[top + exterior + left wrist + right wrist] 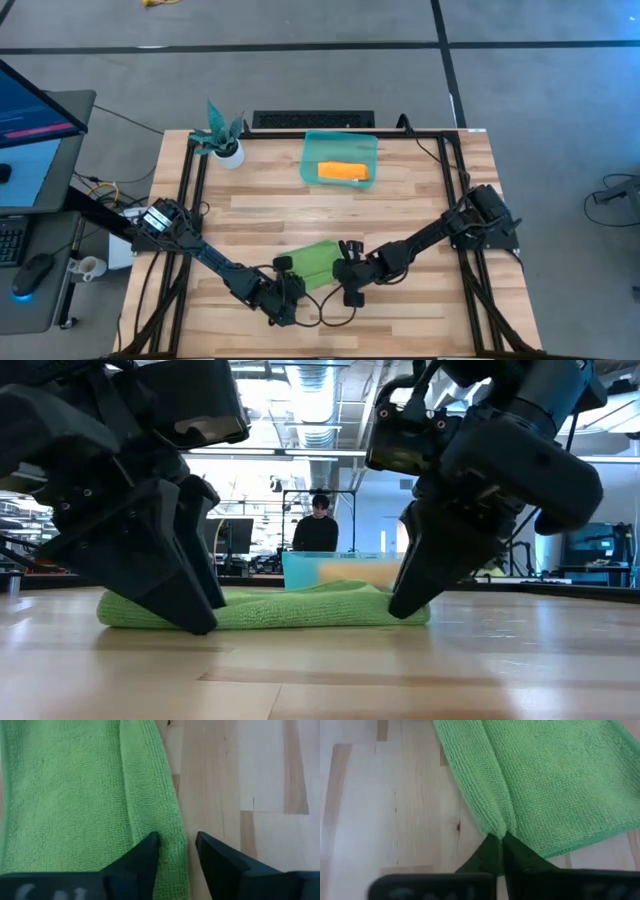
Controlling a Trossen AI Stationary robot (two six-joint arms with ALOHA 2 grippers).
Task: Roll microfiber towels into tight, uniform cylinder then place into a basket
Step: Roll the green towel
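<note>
Both grippers work at the near edge of the wooden desk (pixel 420 210), one at each end of the green towel (pixel 315 262).

Left gripper (pixel 287 290) is down at the towel's left end. In its wrist view its jaws stand apart, straddling the rolled edge of the cloth: one finger (pixel 142 857) rests on the fabric, the other on the bare wood just beside the hem. Cloth lies between them, but they are not pinched shut on it.

Right gripper (pixel 347 272) is at the opposite end. Its wrist view shows the two jaws drawn together on the fold of the towel's edge, so it has the cloth in a pinch.

From desk height the green towel (pixel 270 607) lies as a low, partly rolled band flat on the wood, with a gripper planted on each end.

Farther back, near the far edge of the desk, sits the teal basket (pixel 340 160), well apart from the grippers. An orange towel (pixel 343 172) lies inside it. To its left stands a small plant in a white pot (pixel 224 140).

Beyond the desk, a person (pixel 317 527) in dark clothes stands in the room behind.
</note>
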